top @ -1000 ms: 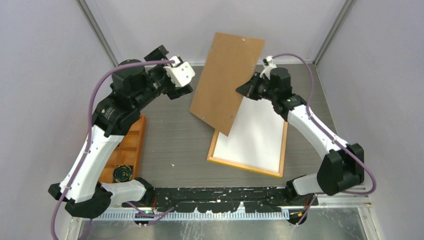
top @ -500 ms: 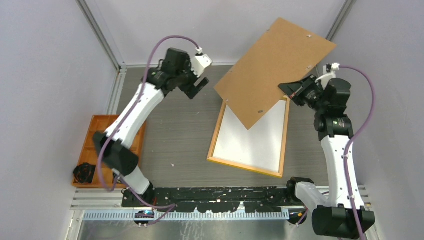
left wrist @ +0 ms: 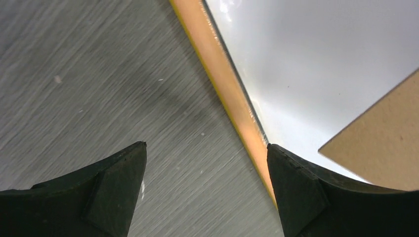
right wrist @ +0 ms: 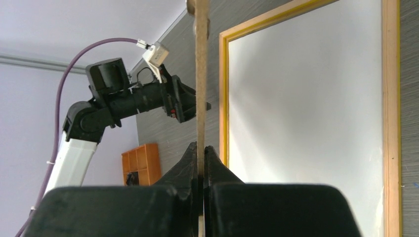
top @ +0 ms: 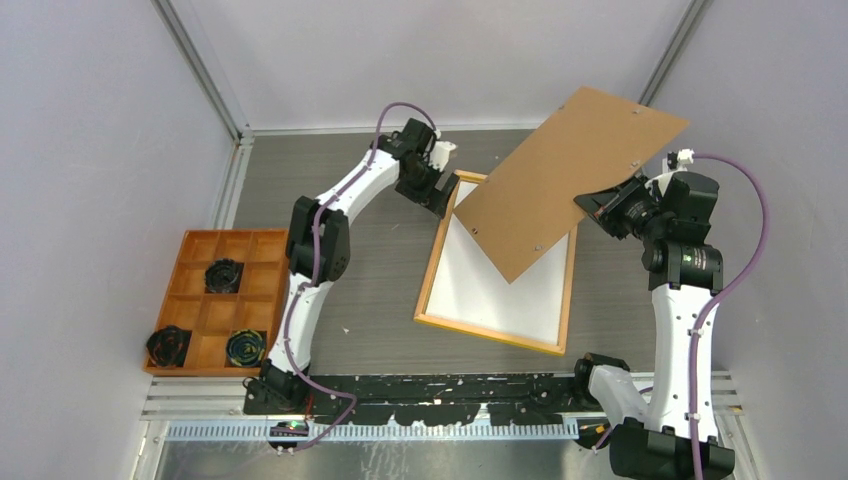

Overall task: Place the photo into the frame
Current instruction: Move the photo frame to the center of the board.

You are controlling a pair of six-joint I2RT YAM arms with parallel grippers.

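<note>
The frame lies face down on the table, wood-coloured back edges up. A white sheet, the photo's plain back, fills it. My right gripper is shut on the edge of the brown backing board and holds it tilted in the air over the frame's far right part. The right wrist view shows the board edge-on between my jaws. My left gripper is open and empty, low at the frame's far left corner; in its wrist view the frame edge runs by the right finger.
An orange compartment tray with black round parts stands at the left near edge. Grey walls close in the table on three sides. The board overhangs the table's far right side.
My left arm has stretched right and down to the frame's far left corner. My right gripper has carried the board a little further right and higher, staying shut on it.
</note>
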